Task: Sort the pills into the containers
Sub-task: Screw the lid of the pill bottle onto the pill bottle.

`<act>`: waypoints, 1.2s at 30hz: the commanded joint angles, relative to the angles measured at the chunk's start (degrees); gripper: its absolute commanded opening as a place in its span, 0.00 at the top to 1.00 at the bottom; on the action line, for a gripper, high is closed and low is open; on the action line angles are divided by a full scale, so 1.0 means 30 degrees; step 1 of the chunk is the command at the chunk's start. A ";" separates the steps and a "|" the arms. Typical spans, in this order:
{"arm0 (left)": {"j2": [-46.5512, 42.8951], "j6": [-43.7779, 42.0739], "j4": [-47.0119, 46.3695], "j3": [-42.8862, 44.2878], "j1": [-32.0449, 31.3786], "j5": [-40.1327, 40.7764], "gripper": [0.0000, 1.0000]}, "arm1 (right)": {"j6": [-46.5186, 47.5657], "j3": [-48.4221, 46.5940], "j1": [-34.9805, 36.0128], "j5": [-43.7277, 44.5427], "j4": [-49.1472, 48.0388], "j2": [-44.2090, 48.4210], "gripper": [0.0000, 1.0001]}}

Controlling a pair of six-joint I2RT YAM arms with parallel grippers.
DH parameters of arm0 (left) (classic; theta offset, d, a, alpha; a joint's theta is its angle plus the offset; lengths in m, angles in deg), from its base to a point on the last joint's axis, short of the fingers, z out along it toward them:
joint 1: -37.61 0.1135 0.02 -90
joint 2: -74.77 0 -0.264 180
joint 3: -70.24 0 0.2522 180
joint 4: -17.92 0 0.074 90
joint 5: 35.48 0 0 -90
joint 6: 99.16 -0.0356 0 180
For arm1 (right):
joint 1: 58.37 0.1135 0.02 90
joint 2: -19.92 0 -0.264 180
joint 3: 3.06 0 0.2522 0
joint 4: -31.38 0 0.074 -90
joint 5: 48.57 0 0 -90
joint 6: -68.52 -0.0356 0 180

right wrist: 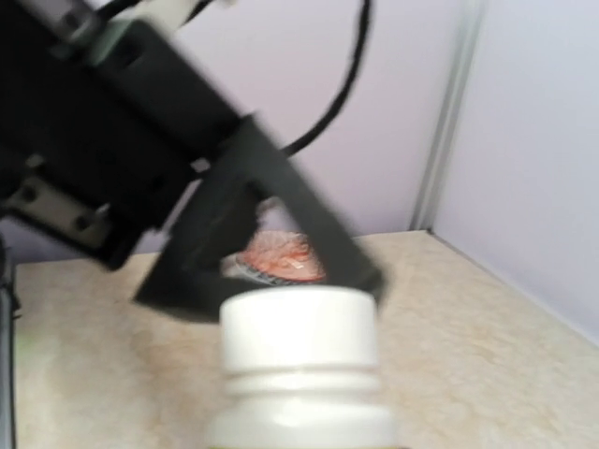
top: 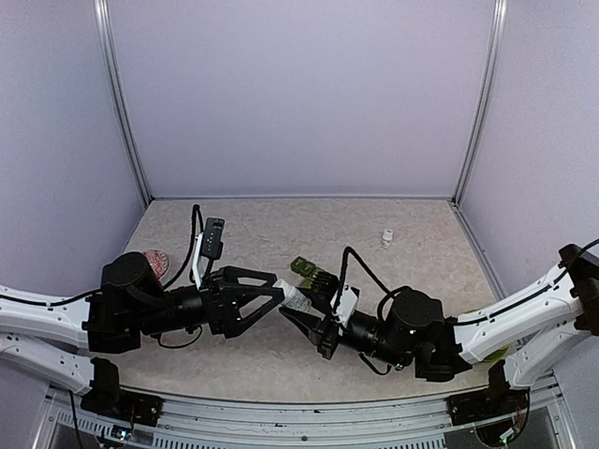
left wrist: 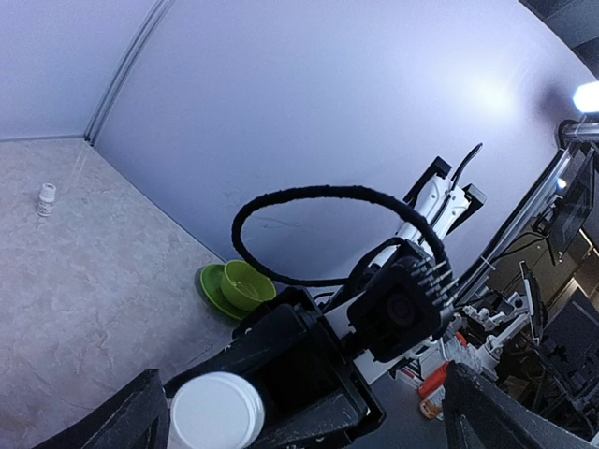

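risk: white plastic pill bottle (top: pixel 296 299), near centre, clamped in right gripper (top: pixel 298 316); left gripper (top: pixel 277 299) jaws spread wide at its cap (left wrist: pixel 217 410). we judge an off-centre closing could knock it loose, spilling contents.

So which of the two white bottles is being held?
The centre bottle, clamped in the right tool; the other bottle stands alone near the back wall.

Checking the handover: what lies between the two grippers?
A white bottle, clear in the top view: the right gripper is shut on it, and it reaches into the open left gripper.
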 commanded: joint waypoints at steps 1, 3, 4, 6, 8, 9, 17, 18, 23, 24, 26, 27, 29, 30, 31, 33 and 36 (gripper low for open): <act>0.0107 -0.0271 0.0409 -0.0105 -0.0174 -0.0069 0.01 | 0.0082 0.0582 -0.0322 0.0979 0.0028 0.0975 0.92; 0.0275 -0.0249 0.0455 -0.0047 -0.0164 -0.0075 0.01 | 0.0179 0.0652 -0.0360 0.1043 0.0023 0.1142 0.92; 0.0336 -0.0242 0.0499 -0.0028 -0.0178 -0.0070 0.01 | 0.0229 0.0651 -0.0374 0.1066 0.0023 0.1211 0.92; 0.0414 -0.0270 0.0523 0.0009 -0.0170 -0.0043 0.01 | 0.0276 0.0674 -0.0418 0.1060 0.0045 0.1281 0.92; 0.0440 -0.0297 0.0519 0.0049 -0.0179 -0.0077 0.01 | 0.0272 0.0586 -0.0495 0.1011 0.0171 0.1249 0.92; 0.0463 -0.0325 0.0503 0.0068 -0.0165 -0.0070 0.01 | 0.0252 0.0522 -0.0508 0.0981 0.0224 0.1151 0.92; 0.0564 -0.0500 0.0303 0.0235 -0.0178 -0.0373 0.01 | 0.0065 -0.0447 -0.0514 0.0375 0.0906 -0.0374 0.92; 0.0577 -0.0508 0.0322 0.0263 -0.0165 -0.0364 0.01 | -0.0020 -0.0530 -0.0514 0.0124 0.0880 -0.0527 0.92; 0.0642 -0.0600 0.0356 0.0353 -0.0179 -0.0468 0.01 | -0.0309 -0.1227 -0.0514 -0.0352 0.1280 -0.1628 0.93; 0.0616 -0.0612 0.0343 0.0366 -0.0179 -0.0496 0.01 | -0.0370 -0.1323 -0.0514 -0.0526 0.1315 -0.1797 0.92; 0.0591 -0.0687 0.0332 0.0395 -0.0179 -0.0472 0.01 | -0.0542 -0.1536 -0.0514 -0.0821 0.1429 -0.2148 0.92; 0.0562 -0.0729 0.0319 0.0437 -0.0161 -0.0488 0.01 | -0.0630 -0.1662 -0.0514 -0.0961 0.1532 -0.2375 0.93; 0.0539 -0.0782 0.0333 0.0481 -0.0179 -0.0482 0.01 | -0.0800 -0.1934 -0.0514 -0.1253 0.1640 -0.2736 0.93; 0.0537 -0.0795 0.0337 0.0510 -0.0179 -0.0538 0.01 | -0.0845 -0.2049 -0.0514 -0.1382 0.1682 -0.2925 0.93; 0.0566 -0.0797 0.0308 0.0536 -0.0179 -0.0560 0.02 | -0.0902 -0.2180 -0.0514 -0.1533 0.1717 -0.3069 0.93; 0.0582 -0.0812 0.0281 0.0547 -0.0179 -0.0643 0.02 | -0.0963 -0.2422 -0.0528 -0.1820 0.1793 -0.3345 0.93; 0.0514 -0.0834 0.0330 0.0544 -0.0168 -0.0622 0.02 | -0.0956 -0.2604 -0.0514 -0.2168 0.1843 -0.3525 0.93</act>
